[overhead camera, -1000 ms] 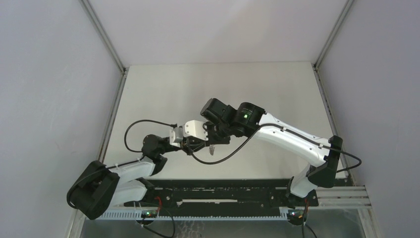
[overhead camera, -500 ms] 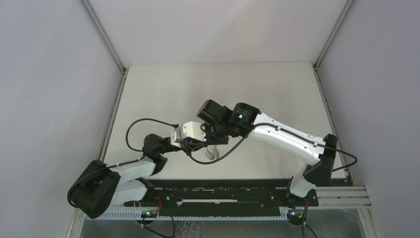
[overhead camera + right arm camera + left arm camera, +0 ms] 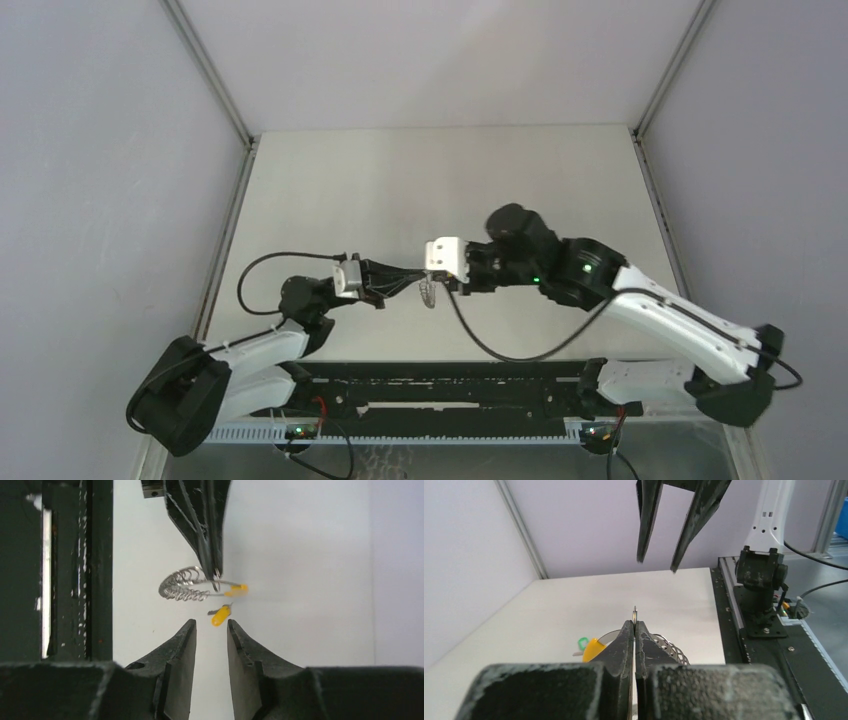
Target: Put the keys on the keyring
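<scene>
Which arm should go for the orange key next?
Right. The right gripper is open and empty, facing the orange key; the left gripper is shut on the keyring.

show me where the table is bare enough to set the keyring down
Free: the far half of the table, up to the back wall. Crowded: near centre, where the left fingers pinch the keyring and the open right fingers face it.
</scene>
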